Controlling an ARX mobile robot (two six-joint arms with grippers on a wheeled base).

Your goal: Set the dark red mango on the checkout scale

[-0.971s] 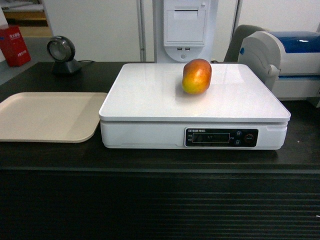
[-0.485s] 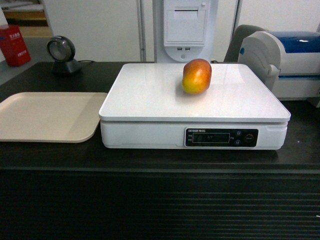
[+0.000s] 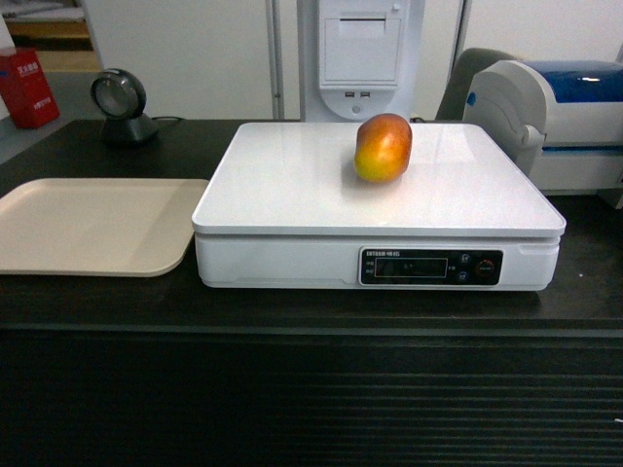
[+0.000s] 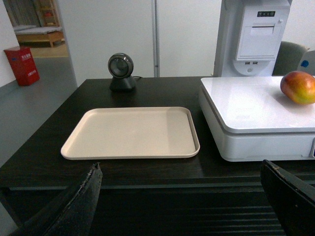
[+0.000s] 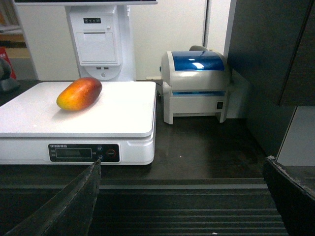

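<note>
One step left: none, looks done | dark red mango (image 3: 383, 148) upper-centre on scale (image 3: 292, 190) platter, checkout (image 3: 292, 389) | left gripper (image 4: 182, 196), right gripper (image 5: 182, 196) jaws spread, empty

White wall panels (image 3: 185, 58) across the upper frame. Grey floor (image 4: 29, 118) at left. Red box (image 4: 22, 65) upper left, before a doorway showing wooden furniture (image 4: 39, 37). Dark cabinet (image 5: 275, 64) at right. Even indoor light.

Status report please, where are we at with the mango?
Both end effectors open, empty, pulled back. Dark red mango resting on scale. Nothing in the way.
</note>
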